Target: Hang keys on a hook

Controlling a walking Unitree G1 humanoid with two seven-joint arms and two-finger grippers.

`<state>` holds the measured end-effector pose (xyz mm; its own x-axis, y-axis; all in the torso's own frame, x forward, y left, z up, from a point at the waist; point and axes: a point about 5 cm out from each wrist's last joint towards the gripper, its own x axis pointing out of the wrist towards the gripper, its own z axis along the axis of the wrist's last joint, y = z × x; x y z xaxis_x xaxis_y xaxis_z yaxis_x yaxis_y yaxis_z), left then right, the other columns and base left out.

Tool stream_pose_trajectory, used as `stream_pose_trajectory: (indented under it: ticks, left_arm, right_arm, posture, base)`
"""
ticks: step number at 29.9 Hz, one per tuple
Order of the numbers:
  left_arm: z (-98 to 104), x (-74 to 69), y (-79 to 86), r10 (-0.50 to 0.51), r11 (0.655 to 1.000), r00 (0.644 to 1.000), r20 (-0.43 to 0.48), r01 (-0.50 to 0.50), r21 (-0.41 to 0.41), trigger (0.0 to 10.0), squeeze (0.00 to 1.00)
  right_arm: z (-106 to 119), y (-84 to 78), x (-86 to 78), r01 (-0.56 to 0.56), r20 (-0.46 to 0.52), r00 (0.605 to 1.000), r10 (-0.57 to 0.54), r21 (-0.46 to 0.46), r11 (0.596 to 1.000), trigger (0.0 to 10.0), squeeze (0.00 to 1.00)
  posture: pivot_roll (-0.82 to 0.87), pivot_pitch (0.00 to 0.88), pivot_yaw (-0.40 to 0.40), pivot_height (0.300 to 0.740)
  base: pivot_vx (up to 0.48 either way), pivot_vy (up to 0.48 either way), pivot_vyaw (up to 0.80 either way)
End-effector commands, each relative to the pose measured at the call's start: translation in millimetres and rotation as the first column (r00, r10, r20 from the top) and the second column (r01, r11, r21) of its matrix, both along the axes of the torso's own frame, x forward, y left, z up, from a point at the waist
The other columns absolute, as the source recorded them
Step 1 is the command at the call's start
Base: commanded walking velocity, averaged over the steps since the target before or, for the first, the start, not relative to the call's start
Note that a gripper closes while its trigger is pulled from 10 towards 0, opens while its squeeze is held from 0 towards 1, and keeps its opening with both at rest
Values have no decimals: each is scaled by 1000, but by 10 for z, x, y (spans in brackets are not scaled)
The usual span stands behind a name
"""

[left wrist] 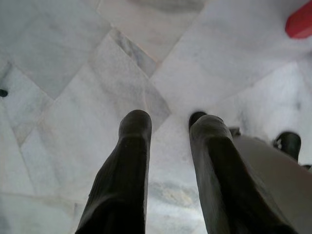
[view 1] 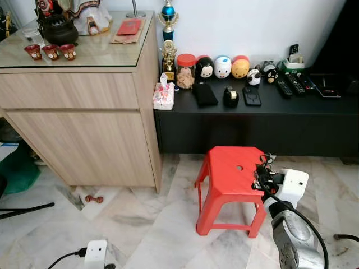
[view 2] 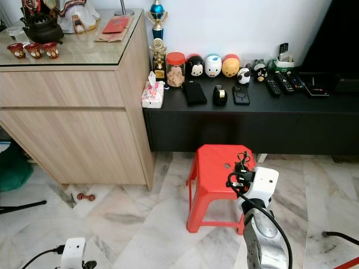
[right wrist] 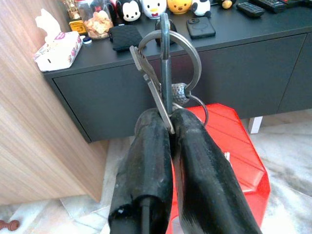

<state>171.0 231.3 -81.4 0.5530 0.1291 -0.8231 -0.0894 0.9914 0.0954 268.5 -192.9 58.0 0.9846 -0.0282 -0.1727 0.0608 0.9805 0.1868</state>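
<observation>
A bunch of keys on a metal ring stands up from between the fingers of my right gripper, which is shut on it. In the left eye view the right gripper is raised at the lower right, over the near right corner of a red plastic stool, with the keys sticking up from it. My left gripper is moving above the marble floor with its two black fingers apart and nothing between them.
A low black cabinet runs along the white wall behind the stool, carrying toys, remotes, a phone and a tissue box. A tall wooden cabinet with a glass top stands to the left. A small brown object lies on the floor.
</observation>
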Motion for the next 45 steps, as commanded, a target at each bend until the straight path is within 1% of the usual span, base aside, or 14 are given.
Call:
stream_pose_trajectory:
  ticks: [1,3,5,9,13,15,16,26,32,38,45]
  left_arm:
    - [-70,-170,29,-2,1000,998,-67,2,-1,10000,0]
    - [-82,-209,44,-7,1000,997,-82,7,3,10000,0]
    - [-83,-213,46,-7,1000,996,-84,7,4,10000,0]
    - [-94,-263,80,11,1000,995,-98,-10,4,10000,0]
    - [-88,-224,50,-7,1000,996,-94,7,1,10000,0]
    - [-88,-224,50,-7,1000,996,-94,7,1,10000,0]
    - [-80,-195,34,-21,1000,996,-87,21,-3,10000,0]
    - [-83,-217,48,-32,999,996,-88,32,-2,10000,0]
    - [-79,-223,68,-49,999,994,-95,49,0,10000,0]
    - [-76,-220,77,-56,998,994,-94,56,2,10000,0]
    - [-83,-240,86,-66,997,992,-111,68,18,10000,0]
  right_arm:
    - [66,14,27,-7,25,1000,8,-15,1000,10000,0]
    - [67,25,27,-8,23,1000,8,-15,1000,10000,0]
    - [66,27,27,-8,22,1000,8,-15,1000,10000,0]
    - [80,56,47,-9,27,1000,10,-19,1000,10000,0]
    - [91,112,64,-26,32,999,27,-26,999,10000,0]
    - [91,112,64,-26,32,999,27,-26,999,10000,0]
    - [91,136,73,-33,34,999,34,-33,999,10000,0]
    - [86,147,80,-21,37,999,23,-35,999,10000,0]
    - [70,197,82,-15,34,999,16,-27,1000,10000,0]
    - [67,187,83,0,30,1000,1,-32,999,10000,0]
    - [65,186,77,2,29,1000,-1,-40,999,10000,0]
  posture:
    - [-109,0,-7,740]
    - [-112,0,0,740]
    - [-112,0,0,740]
    - [-116,0,4,740]
    - [-114,0,9,740]
    - [-114,0,9,740]
    - [-116,0,16,740]
    - [-117,0,31,740]
    - [-114,0,41,740]
    - [-114,0,43,740]
    - [-110,0,39,740]
  base:
    - [0,0,0]
    - [0,0,0]
    - [0,0,0]
    - [0,0,0]
    - [-121,0,0]
    - [-244,0,0]
    - [-296,0,0]
    - [-315,0,0]
    - [-316,0,0]
    - [-298,0,0]
    - [0,0,0]
